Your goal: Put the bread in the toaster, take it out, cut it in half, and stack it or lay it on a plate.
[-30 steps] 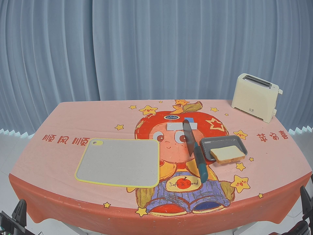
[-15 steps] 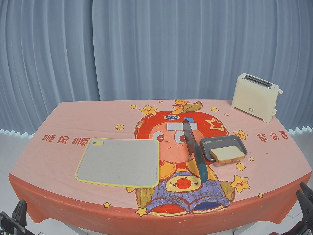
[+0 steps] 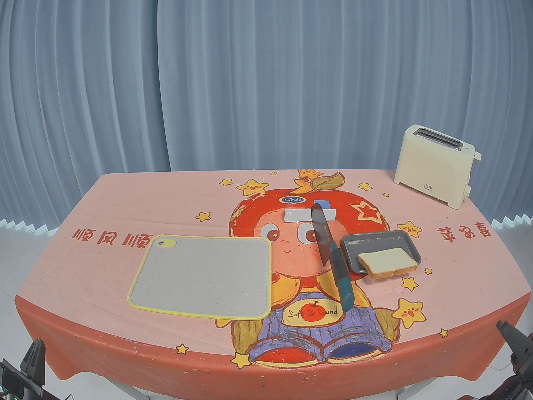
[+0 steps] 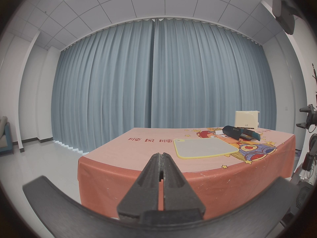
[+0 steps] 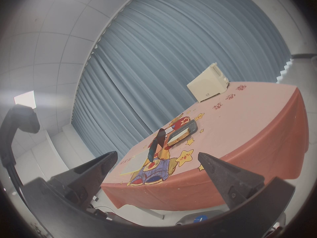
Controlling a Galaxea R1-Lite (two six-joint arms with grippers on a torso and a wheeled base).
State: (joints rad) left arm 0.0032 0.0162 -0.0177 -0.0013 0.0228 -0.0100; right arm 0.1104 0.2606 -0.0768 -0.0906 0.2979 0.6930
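Head view gives you a table (image 3: 139, 206) under a salmon cartoon cloth, with a grey-blue curtain (image 3: 266, 73) closing the room behind. From the table's middle, the bread (image 3: 387, 261) is at 3 o'clock: one pale slice with tan crust, lying flat on a dark tray (image 3: 377, 239). The cream toaster (image 3: 436, 165) stands at 2 o'clock. The left gripper (image 4: 161, 162) has its fingers pressed together; the right gripper (image 5: 157, 155) has them wide apart.
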